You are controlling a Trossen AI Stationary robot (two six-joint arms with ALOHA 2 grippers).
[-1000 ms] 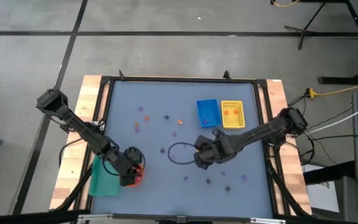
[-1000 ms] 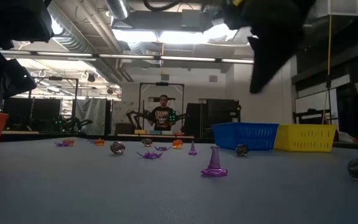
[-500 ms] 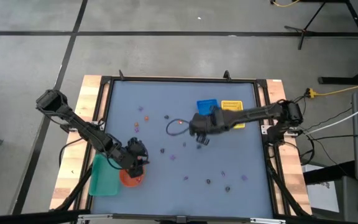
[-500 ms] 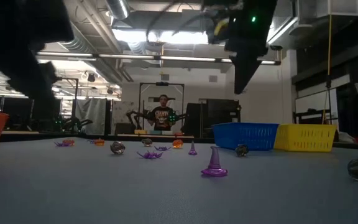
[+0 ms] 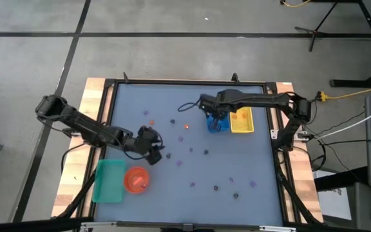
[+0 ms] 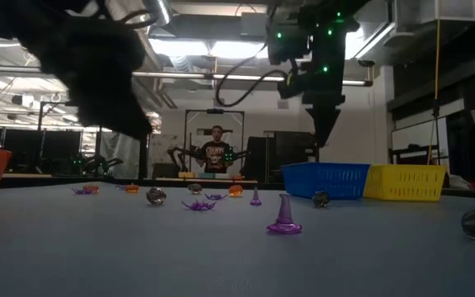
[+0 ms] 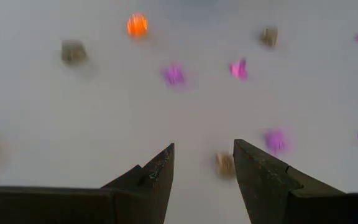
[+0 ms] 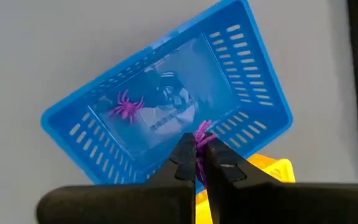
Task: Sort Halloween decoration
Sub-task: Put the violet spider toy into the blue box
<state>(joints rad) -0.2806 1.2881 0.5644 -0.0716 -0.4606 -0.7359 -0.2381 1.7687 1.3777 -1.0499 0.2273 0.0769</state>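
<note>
The Halloween decoration is tiny purple, orange and dark pieces scattered over the grey table. My right gripper hangs over the blue tray, shut on one small purple piece. A purple spider lies on the tray's floor. My left gripper stands open above the table's left middle. A dark piece lies on the table below the gap between its fingers, untouched. My right gripper pinches the small purple piece between the free ends of its two fingers. The fingers point down from above. The piece is lifted clear, above the blue tray's near side.
A yellow tray with orange pieces stands right of the blue one. A green tray and an orange bowl sit at the near left. A dark cable loops from the right arm. A person stands far behind the table.
My right gripper, staying shut, has swung from the table's middle toward the far edge and now hangs over the blue tray. My left gripper has left the orange bowl and moved toward the far edge and the table's middle, staying open.
</note>
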